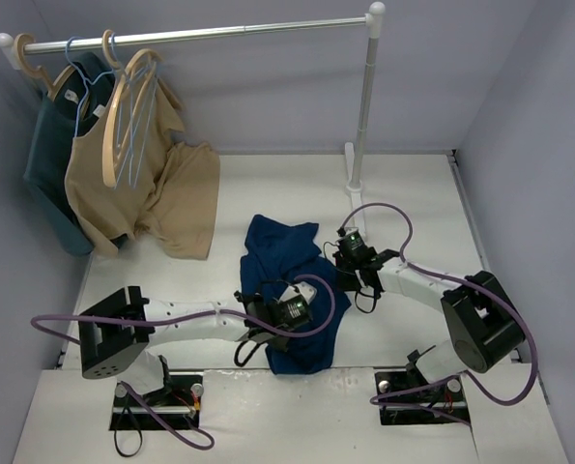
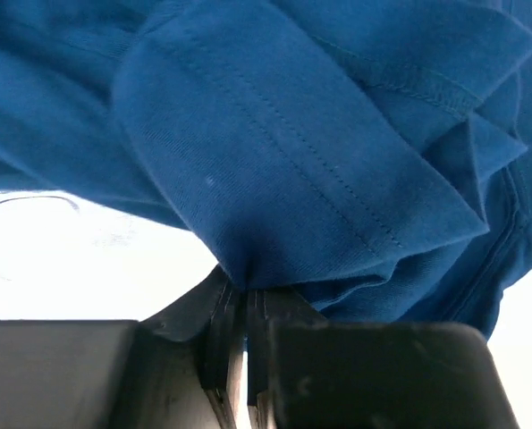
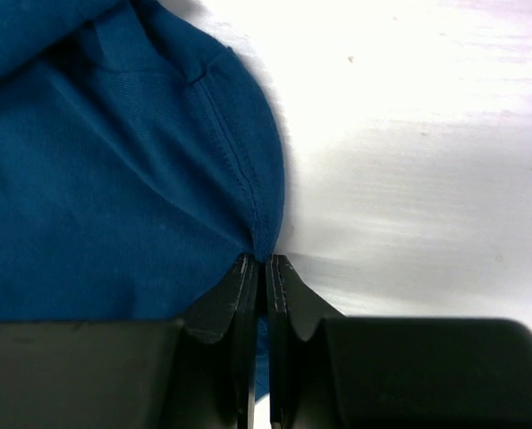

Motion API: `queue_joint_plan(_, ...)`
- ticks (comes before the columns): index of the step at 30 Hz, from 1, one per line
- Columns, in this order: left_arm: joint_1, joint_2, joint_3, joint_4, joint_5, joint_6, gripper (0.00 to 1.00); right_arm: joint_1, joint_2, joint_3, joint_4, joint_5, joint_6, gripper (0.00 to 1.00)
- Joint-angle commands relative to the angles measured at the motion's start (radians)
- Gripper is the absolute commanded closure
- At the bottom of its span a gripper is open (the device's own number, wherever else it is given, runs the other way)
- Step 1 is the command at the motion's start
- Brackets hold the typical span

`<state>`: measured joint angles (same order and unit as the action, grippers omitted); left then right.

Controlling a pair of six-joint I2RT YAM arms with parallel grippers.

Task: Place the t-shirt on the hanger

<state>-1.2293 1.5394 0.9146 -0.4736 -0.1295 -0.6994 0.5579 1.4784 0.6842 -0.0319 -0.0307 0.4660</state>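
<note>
1. At far left, a teal garment [image 1: 50, 164] hung from the rail [image 1: 200, 36]. Its left side showed against the wall. A white tag at its neck was too small to read.
2. Wooden hangers [image 1: 110, 145] hung next along the rail. One carried the tan garment [image 1: 186, 203], whose lower part drooped onto the bench [image 1: 413, 193].
3. The hanger [image 1: 138, 126], thin and light blue, hung among them in front of the tan garment. Its wires were faint. More blue wire with a hook showed further left, and I could not tell whether it was the same piece.
4. The left fingers [image 2: 258, 357] were closed on a bunched fold of the t-shirt [image 1: 287, 256]. The cloth was pinched between the tips in the left wrist view. From above, the wrist and its cable hid these fingers.
5. The t-shirt lay crumpled mid-bench between the two arms, well apart from the hanger. Its folds hid the chest side, so nothing could be read there.
6. The right fingers [image 3: 248, 340] were closed on the shirt's stitched hem at its right edge, with bare bench just beside them. From above, they were too dark and small to make out.
7. The rail's post [image 1: 364, 106] stood at back right, its foot on the bench.
</note>
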Motion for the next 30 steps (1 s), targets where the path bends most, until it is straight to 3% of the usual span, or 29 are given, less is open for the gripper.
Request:
queue_joint_plan(1,0.071,-0.103,0.043,-0.034,-0.076,0.027,1.00,0.004,-0.087,0.089,-0.103,0.069,-0.030,1.00)
queue_joint_plan(3,0.157,-0.157,0.059,-0.078,-0.065,0.050,1.00,0.004,-0.131,0.147,-0.211,0.126,-0.046,1.00)
queue_joint_plan(7,0.461,-0.313,0.093,-0.126,-0.035,0.171,1.00,0.002,-0.245,0.375,-0.399,0.208,-0.089,1.00)
queue_joint_plan(11,0.681,-0.305,0.174,-0.192,0.017,0.276,1.00,0.004,-0.241,0.576,-0.563,0.233,-0.127,1.00)
queue_joint_plan(15,0.839,-0.239,0.199,-0.175,0.122,0.298,0.35,0.004,-0.184,0.631,-0.600,0.175,-0.112,1.00)
queue_joint_plan(17,0.867,-0.205,0.213,-0.186,0.130,0.284,0.26,0.004,-0.159,0.591,-0.571,0.148,-0.084,1.00)
queue_joint_plan(23,0.843,-0.292,0.141,-0.122,0.255,0.192,0.24,0.004,-0.112,0.463,-0.452,0.078,-0.020,1.00)
queue_joint_plan(26,0.762,-0.331,0.073,-0.076,0.269,0.091,0.24,0.002,-0.070,0.425,-0.412,0.064,-0.009,1.00)
queue_joint_plan(30,0.611,-0.325,0.015,0.021,0.183,-0.084,0.25,-0.004,-0.012,0.416,-0.379,0.071,-0.012,1.00)
